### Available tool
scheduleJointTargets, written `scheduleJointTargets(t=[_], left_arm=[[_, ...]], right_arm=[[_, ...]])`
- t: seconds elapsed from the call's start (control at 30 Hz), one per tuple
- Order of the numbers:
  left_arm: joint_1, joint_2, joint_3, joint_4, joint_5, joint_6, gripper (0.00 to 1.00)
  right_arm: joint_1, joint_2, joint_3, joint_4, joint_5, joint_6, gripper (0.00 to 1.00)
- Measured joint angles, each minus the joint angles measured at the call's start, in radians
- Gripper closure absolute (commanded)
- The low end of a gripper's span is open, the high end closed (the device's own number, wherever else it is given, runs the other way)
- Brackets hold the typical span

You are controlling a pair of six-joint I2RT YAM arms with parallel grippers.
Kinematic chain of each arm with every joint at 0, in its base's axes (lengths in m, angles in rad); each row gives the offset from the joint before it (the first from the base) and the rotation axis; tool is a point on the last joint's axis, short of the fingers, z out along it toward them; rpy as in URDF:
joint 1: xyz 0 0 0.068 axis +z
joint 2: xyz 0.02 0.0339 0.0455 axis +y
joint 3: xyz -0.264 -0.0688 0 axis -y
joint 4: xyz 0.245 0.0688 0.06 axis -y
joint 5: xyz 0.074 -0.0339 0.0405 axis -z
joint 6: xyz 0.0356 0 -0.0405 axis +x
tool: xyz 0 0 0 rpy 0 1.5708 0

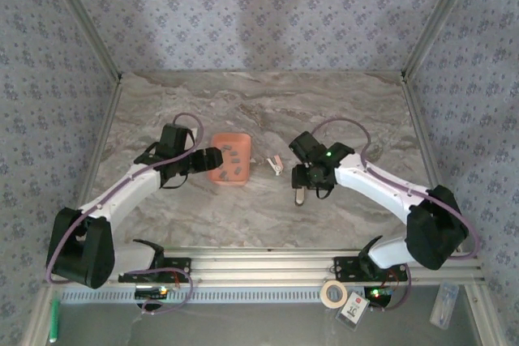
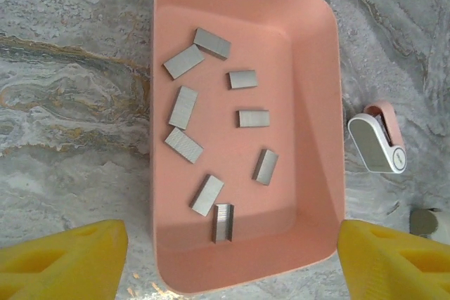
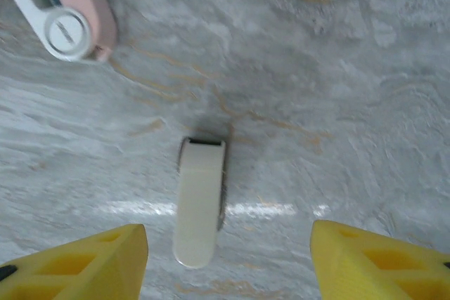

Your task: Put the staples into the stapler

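A salmon-orange tray (image 2: 316, 103) (image 1: 219, 142) holds the staples (image 2: 183, 107), several small grey metal strips lying loose. My left gripper (image 2: 228, 261) (image 1: 214, 158) hovers over the tray's left edge, open and holding nothing. To the right of the tray a small pink-and-white stapler (image 2: 378, 142) (image 3: 67, 12) (image 1: 276, 165) lies on its side. A cream-white bar (image 3: 200, 201) (image 1: 300, 196) with a dark slot at its far end lies on the marble below my right gripper (image 3: 228, 265) (image 1: 302, 186). That gripper is open and the bar sits between its fingers, nearer the left one; I cannot tell whether the bar is a second stapler.
The marble table (image 1: 259, 103) has patterned walls at the back and both sides. A metal rail (image 1: 268, 263) runs along the near edge by the arm bases. A roll of tape (image 1: 332, 292) and small items lie in front of the rail.
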Motion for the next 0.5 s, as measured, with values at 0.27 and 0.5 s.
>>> scheduleJointTargets(t=[0.27,0.5], left_arm=[[0.0,0.0,-0.001,0.007,0.004,0.007,0.22],[-0.001,0.011,-0.001,0.019,0.008,0.007,0.22]], right_arm=[[0.035,0.068,-0.014,0.005,-0.006,0.0,0.44],[0.05,0.098,-0.056,0.046,-0.022,0.009,0.48]])
